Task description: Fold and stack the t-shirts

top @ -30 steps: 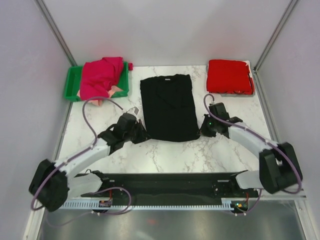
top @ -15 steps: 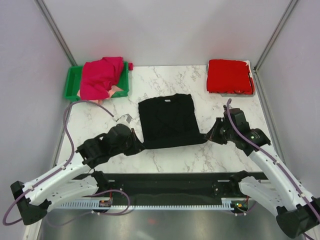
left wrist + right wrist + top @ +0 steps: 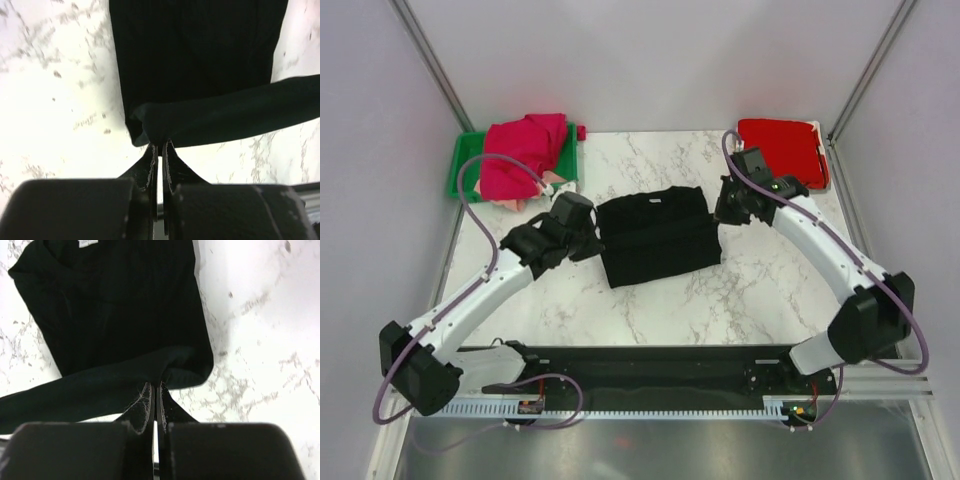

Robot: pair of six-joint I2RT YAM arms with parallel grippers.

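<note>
The black t-shirt (image 3: 658, 237) lies mid-table, its near hem lifted and carried over the body. My left gripper (image 3: 592, 228) is shut on the shirt's left hem corner; in the left wrist view (image 3: 160, 144) the cloth (image 3: 200, 65) hangs from the closed fingertips. My right gripper (image 3: 720, 212) is shut on the right hem corner, seen pinched in the right wrist view (image 3: 156, 385) with the shirt (image 3: 115, 305) below. A folded red t-shirt (image 3: 778, 150) lies at the back right. A magenta t-shirt (image 3: 525, 150) with a peach one (image 3: 552, 181) under it fills the bin.
A green plastic bin (image 3: 465, 165) stands at the back left. Grey walls close in the marble table (image 3: 720, 300) on three sides. Both arms stretch over the table's middle, cables looping above them.
Both grippers have carried the black shirt's near hem away from me, toward the collar, folding it roughly in half. The shirt now looks shorter front to back.
</note>
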